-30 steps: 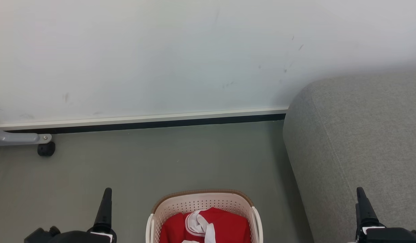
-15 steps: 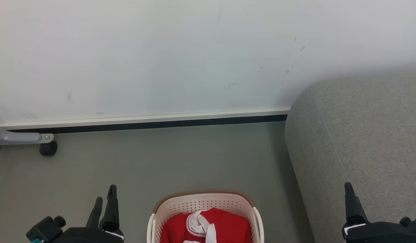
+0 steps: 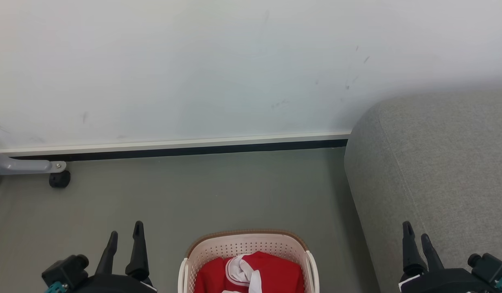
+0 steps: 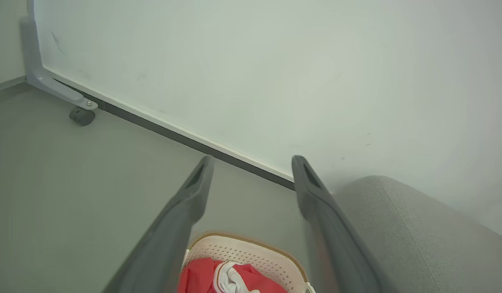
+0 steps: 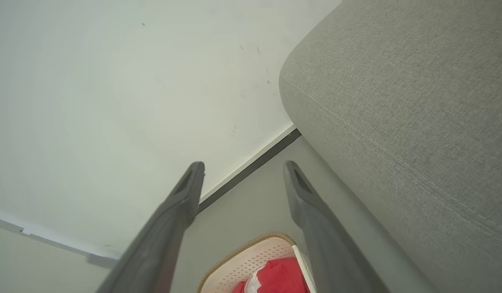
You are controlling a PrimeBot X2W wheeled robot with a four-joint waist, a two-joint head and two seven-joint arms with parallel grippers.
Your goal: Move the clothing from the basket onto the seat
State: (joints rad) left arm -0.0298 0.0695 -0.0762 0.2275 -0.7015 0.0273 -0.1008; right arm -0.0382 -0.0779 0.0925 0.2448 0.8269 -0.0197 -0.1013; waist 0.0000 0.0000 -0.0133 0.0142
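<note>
The cream basket [image 3: 202, 254] with a brown rim stands on the floor at the bottom middle of the head view, holding red clothing [image 3: 275, 274] with white trim. The grey seat [image 3: 438, 162] rises at the right, close beside the basket. My left gripper [image 3: 125, 235] hangs open above the floor to the basket's left, and my right gripper [image 3: 415, 235] is open in front of the seat's side. Nothing is between either pair of fingers. The left wrist view shows the basket [image 4: 251, 252] and clothing [image 4: 202, 276] below the open fingers; the right wrist view shows the basket [image 5: 251, 260] and seat [image 5: 397, 101].
A pale wall with a white and dark baseboard [image 3: 173, 147] runs across behind the grey floor. A grey metal leg with a black caster [image 3: 58, 179] stands at the far left by the wall. Bare floor lies between basket and wall.
Both grippers have turned at the wrist, so two fingers of each now show where one did. The right gripper has shifted left. The camera has moved slightly.
</note>
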